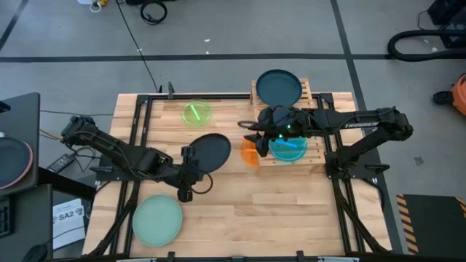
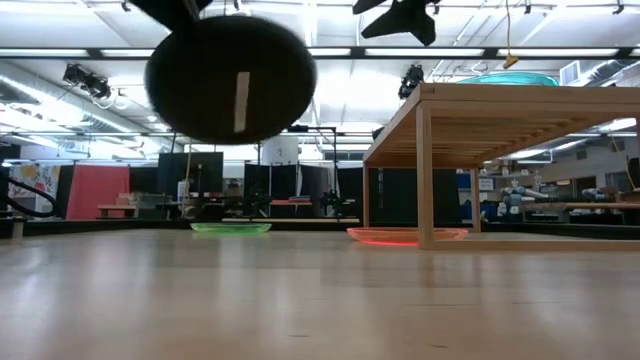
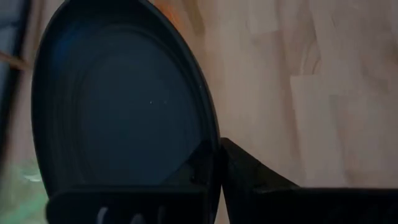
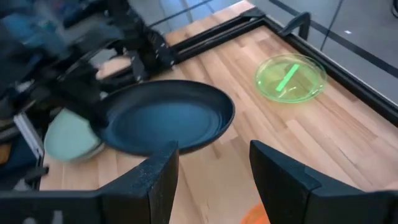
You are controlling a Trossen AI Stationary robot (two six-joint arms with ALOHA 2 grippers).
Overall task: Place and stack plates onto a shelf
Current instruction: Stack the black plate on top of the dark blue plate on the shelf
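My left gripper (image 1: 191, 161) is shut on a black plate (image 1: 208, 151) and holds it in the air over the middle of the table; in the low view the black plate (image 2: 230, 78) hangs high above the tabletop. The shelf (image 1: 309, 95) of pale slats stands at the far right and carries a dark teal plate (image 1: 278, 86) and a cyan plate (image 1: 288, 148). An orange plate (image 2: 400, 236) lies on the table, partly under the shelf. My right gripper (image 4: 211, 174) hovers open beside the shelf's left end, touching nothing. My left gripper pinches the black plate's rim (image 3: 211, 155) between its two fingers, one finger (image 3: 261, 180) on each face of the plate. The hold is at the plate's near left edge. The plate is lifted clear of the table and tilted, its underside showing toward the near side.
A translucent green plate (image 1: 196, 113) lies on the table at the far middle. A mint green plate (image 1: 157, 220) lies near the front left. The shelf's legs (image 2: 424, 175) leave an open space beneath it. Bare wood lies at the near right.
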